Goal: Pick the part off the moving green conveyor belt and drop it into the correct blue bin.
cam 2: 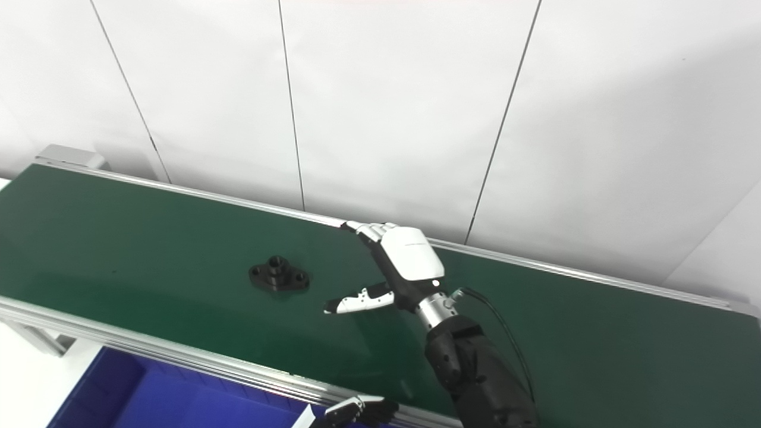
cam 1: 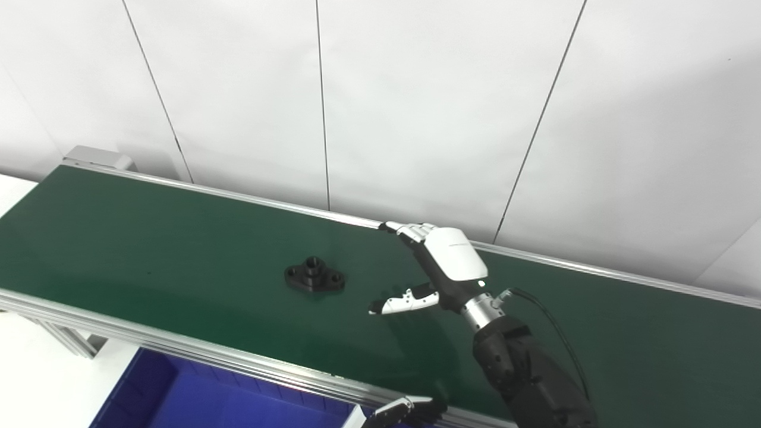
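A black flanged part (cam 1: 315,275) with a raised centre boss lies flat on the green conveyor belt (cam 1: 148,238), left of centre. My right hand (cam 1: 437,267) hovers over the belt just to the part's right, open, fingers stretched toward the far rail and thumb pointing at the part; a gap of belt separates them. Only the fingertips of my left hand (cam 1: 404,411) show at the bottom edge, below the belt's near rail, too little to read its state.
A blue bin (cam 1: 196,395) sits below the near aluminium rail (cam 1: 178,345) at bottom left. The far rail (cam 1: 565,264) runs along a white panelled wall. The belt's end roller housing (cam 1: 98,157) is at upper left.
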